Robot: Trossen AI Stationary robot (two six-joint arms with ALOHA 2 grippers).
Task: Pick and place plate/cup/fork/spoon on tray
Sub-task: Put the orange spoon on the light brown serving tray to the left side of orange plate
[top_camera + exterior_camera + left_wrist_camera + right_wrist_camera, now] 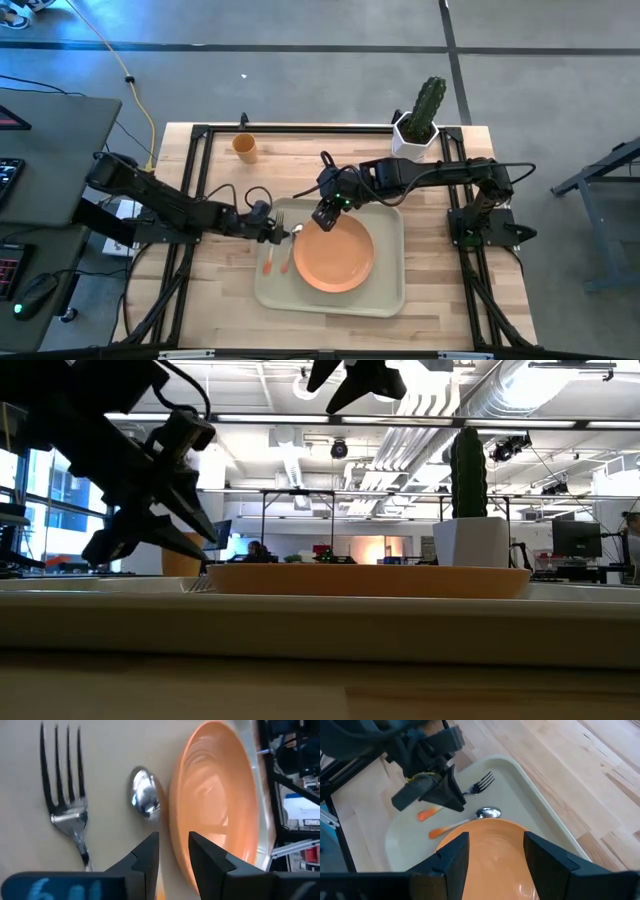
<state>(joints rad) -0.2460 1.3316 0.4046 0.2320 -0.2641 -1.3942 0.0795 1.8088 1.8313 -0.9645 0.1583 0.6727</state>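
Note:
The tray [390, 290] lies at the table's middle. The orange plate [335, 255] lies flat on it. The fork [269, 250] and the spoon [286, 248] lie side by side on the tray's left part. The spoon's bowl [145, 799] is close beside the plate's rim, and the fork's tines [62, 780] are beyond it. My left gripper [173, 837] is open above the fork and holds nothing. My right gripper [492, 842] is open above the plate's far edge, clear of it. The cup [245, 148] stands on the table at the far left.
A white pot with a cactus [418, 125] stands at the table's far right. A black frame [300, 128] runs along the table's edges. Bare wood lies between the cup and the tray.

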